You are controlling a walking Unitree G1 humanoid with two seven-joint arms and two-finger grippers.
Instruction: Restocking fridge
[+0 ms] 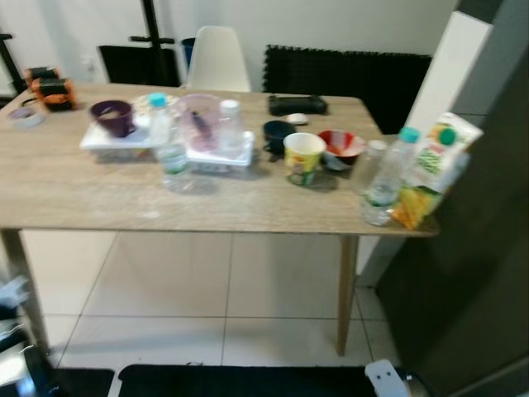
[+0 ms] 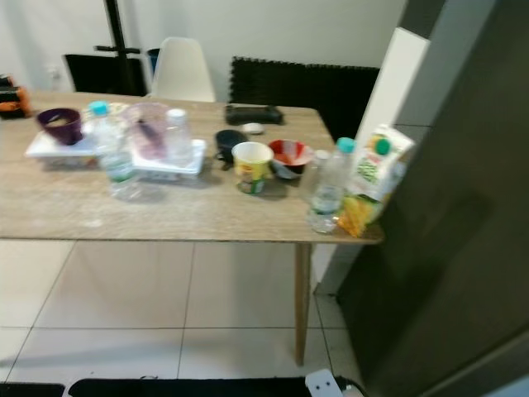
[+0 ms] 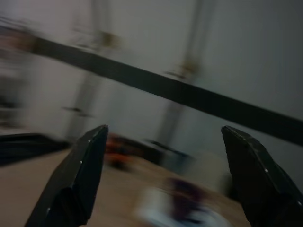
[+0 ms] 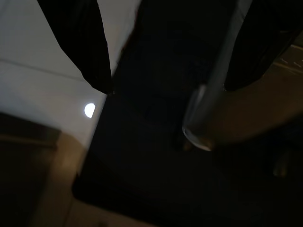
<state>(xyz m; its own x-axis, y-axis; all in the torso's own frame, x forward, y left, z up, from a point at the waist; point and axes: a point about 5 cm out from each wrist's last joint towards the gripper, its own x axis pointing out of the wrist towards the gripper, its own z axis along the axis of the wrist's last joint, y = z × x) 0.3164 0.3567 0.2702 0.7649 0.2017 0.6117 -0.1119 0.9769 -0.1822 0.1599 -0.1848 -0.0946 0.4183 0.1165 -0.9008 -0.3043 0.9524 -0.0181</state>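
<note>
On the table (image 1: 99, 194), juice carton (image 1: 430, 169) beside bottle (image 1: 387, 178); both fingers spread, empty.

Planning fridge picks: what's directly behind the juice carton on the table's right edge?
Behind the juice carton stands a white panel against a dark surface. A teal-capped water bottle stands beside the carton, on its left. Anything low on the table right behind the carton is hidden.

Matt wood-grain table (image 1: 99, 198), clear plastic bottles (image 1: 387, 184), glossy floor tiles (image 1: 165, 281), printed carton (image 1: 430, 169)
</note>
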